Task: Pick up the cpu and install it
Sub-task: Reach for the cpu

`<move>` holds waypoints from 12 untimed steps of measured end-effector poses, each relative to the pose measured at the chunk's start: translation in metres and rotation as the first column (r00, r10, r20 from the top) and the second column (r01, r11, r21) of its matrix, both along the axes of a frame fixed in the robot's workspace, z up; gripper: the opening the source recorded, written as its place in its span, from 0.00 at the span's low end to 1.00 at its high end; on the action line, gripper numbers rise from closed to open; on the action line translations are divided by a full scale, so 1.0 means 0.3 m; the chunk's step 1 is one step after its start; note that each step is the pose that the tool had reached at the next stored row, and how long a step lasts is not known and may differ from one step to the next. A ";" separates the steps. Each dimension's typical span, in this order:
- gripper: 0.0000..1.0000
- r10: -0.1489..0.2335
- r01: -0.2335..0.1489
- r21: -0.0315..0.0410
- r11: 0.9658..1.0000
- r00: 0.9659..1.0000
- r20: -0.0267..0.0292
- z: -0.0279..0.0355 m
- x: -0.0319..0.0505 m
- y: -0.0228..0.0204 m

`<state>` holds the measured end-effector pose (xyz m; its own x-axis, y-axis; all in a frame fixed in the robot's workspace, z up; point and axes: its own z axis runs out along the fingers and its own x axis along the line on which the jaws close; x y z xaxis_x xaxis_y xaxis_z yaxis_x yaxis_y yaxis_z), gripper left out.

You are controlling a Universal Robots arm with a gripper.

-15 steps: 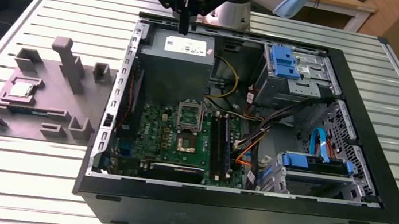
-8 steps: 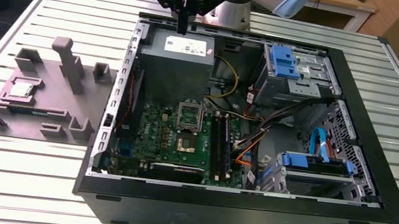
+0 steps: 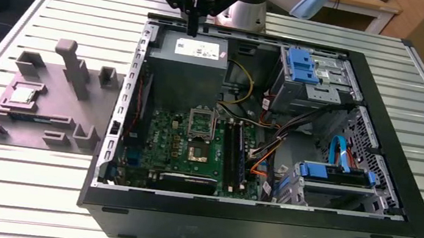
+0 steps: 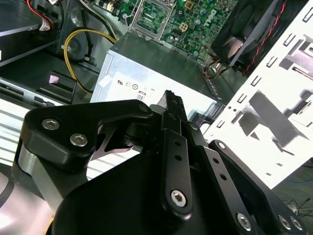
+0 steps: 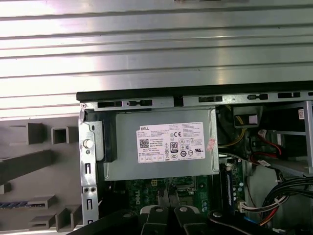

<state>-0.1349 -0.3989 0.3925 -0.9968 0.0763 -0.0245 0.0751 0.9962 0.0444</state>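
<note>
Silver-topped, the cpu (image 3: 25,94) lay in a recess of the grey holder block (image 3: 81,117) on the slatted table (image 3: 23,180), at the exterior view's left of the open computer case (image 3: 263,227). The gripper (image 3: 194,28) hung well apart from it, above the power-supply box (image 3: 185,75), fingers pressed together on nothing. That box bore a white label (image 5: 170,142) of black print and certification marks, with a small pink sticker (image 5: 211,143) just beside it.

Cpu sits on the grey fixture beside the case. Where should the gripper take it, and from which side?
Probably by two opposite thin edges, coming straight down from above. The cpu lies flat, metal top up, on the fixture, so only its edges offer a pinch, and raised walls nearby seem to hinder a sideways approach. The gripper hangs over the power supply.
</note>
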 end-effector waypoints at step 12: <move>0.11 0.000 0.000 0.000 1.000 1.000 0.000 -0.004 -0.029 0.000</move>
<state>-0.1435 -0.3989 0.3913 -0.9968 0.0762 -0.0245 0.0751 0.9962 0.0444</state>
